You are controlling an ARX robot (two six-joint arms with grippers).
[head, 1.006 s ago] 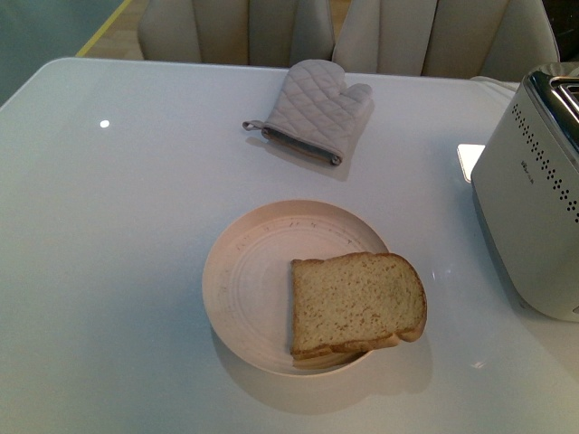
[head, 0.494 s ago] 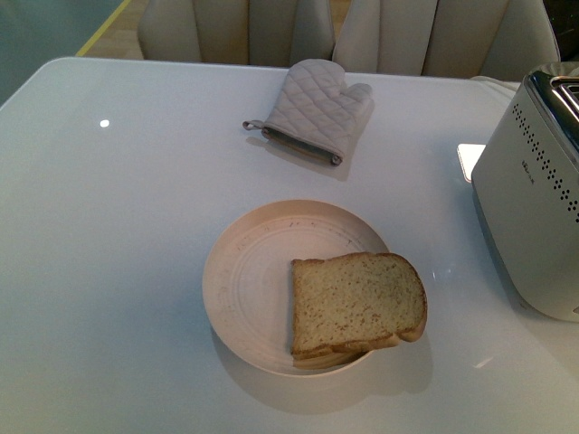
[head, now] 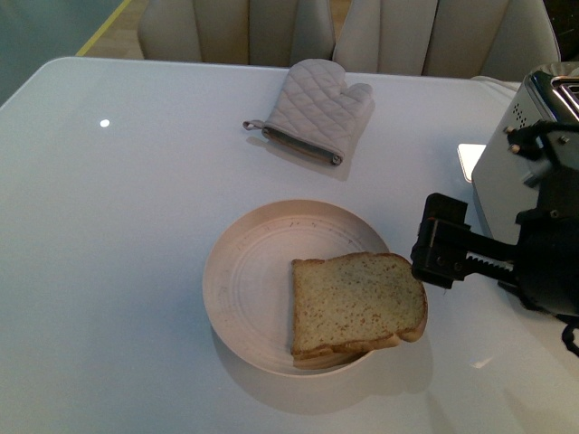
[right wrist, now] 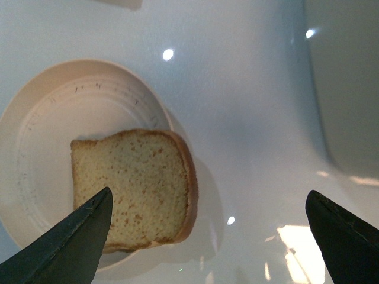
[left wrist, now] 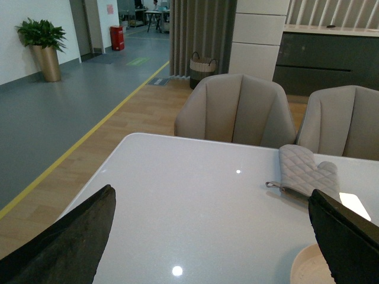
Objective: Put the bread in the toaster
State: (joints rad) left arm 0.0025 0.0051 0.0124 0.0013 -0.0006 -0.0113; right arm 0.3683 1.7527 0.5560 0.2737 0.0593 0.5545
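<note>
The left gripper (left wrist: 211, 189) is spread wide and empty above the table (head: 109, 235). Toward the middle, the bread (head: 357, 303), a light tan slice with speckled crumb, brown crust and a rounded top pointing to 3 o'clock, lies flat on the 4 o'clock part of the cream plate (head: 244, 280), overhanging its rim, with the quilted oven mitt (head: 317, 108) at the plate's 12 o'clock. At the bread's 2 o'clock hangs the right gripper (head: 441, 242), jaws wide apart and holding nothing, and behind it at 3 o'clock stands the white toaster (head: 493, 181) with dark dots and a chrome top, no writing on it legible.
</note>
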